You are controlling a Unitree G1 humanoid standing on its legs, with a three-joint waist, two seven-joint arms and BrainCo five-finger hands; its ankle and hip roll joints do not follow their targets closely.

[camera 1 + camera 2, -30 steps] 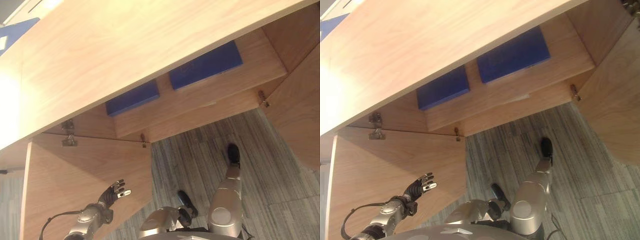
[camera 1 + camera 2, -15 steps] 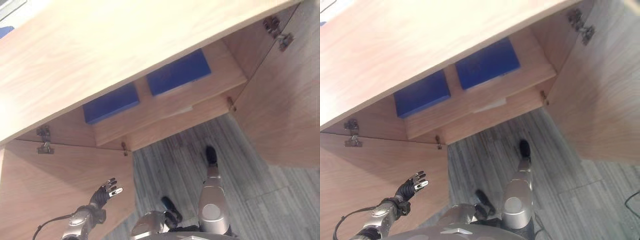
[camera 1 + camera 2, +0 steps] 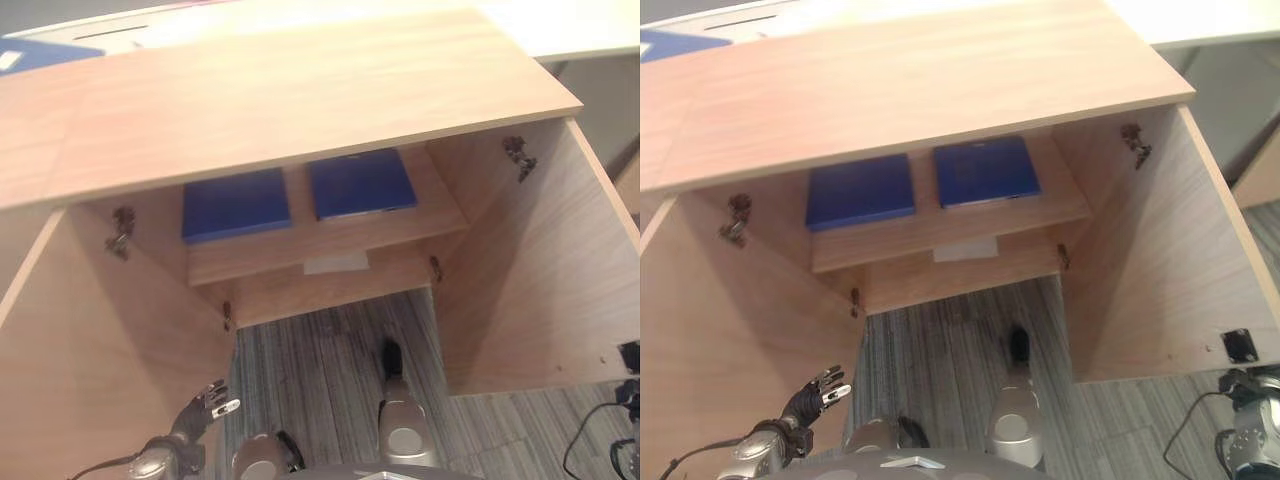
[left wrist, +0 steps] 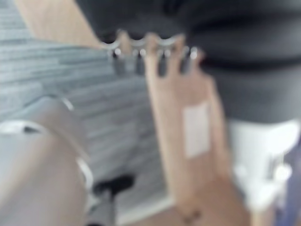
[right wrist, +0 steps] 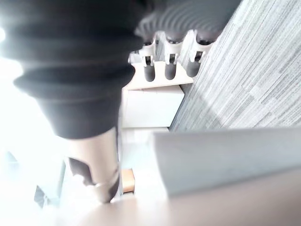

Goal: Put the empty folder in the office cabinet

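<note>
The wooden office cabinet (image 3: 280,90) stands with both doors swung wide. Two blue folders lie flat side by side on its inner shelf, one on the left (image 3: 235,203) and one on the right (image 3: 360,183). A third blue folder (image 3: 40,52) lies on the white desk beyond the cabinet at the far left corner. My left hand (image 3: 205,405) hangs low beside the left door (image 3: 100,350), fingers spread and holding nothing; its fingers (image 4: 150,56) look straight in the left wrist view. My right hand (image 5: 169,66) hangs over the carpet, fingers relaxed and empty.
The right door (image 3: 530,280) juts toward me on the right. A white slip (image 3: 335,263) sits on the front of the lower shelf. Grey striped carpet (image 3: 320,370) runs between the doors. A white unit (image 5: 150,108) shows past my right hand.
The camera has swung, so the cabinet now sits level and centred with both doors showing. My left hand stays low by the left door, still open.
</note>
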